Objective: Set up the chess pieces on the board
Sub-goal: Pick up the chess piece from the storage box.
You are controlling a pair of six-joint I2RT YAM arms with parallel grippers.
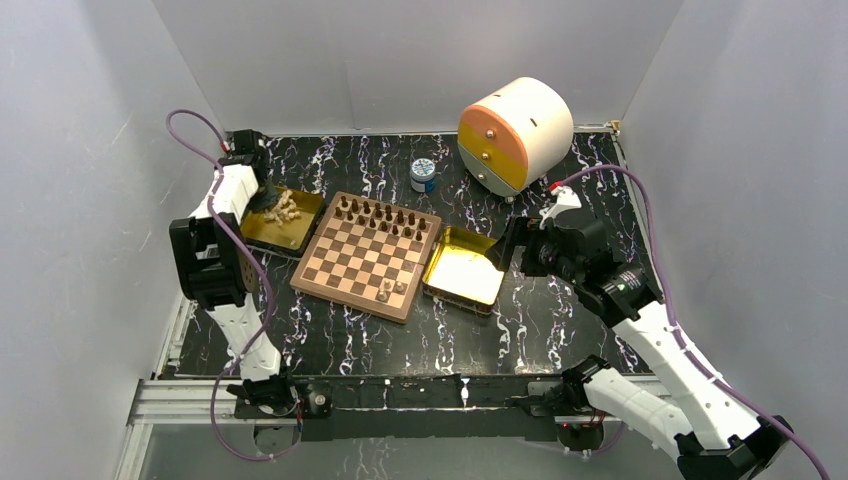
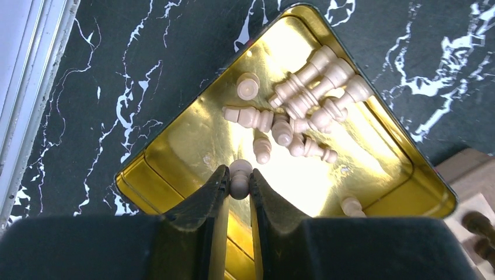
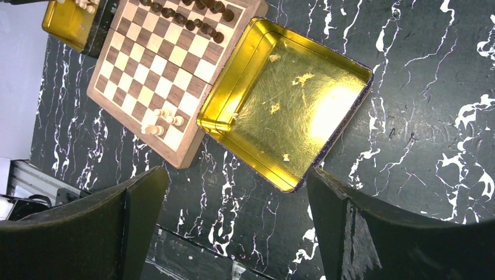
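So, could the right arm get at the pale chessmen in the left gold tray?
Probably not: the pale wooden chessmen lie in the shiny gold tray across the checkered wooden board, where the left fingers grip one pale piece.

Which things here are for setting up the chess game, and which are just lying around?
For the job: the board, dark pieces on it, pale pieces in the left gold tray, one pale piece pinched by the left gripper.

Just lying about: the empty gold tray, little blue jar, round white-and-orange box.
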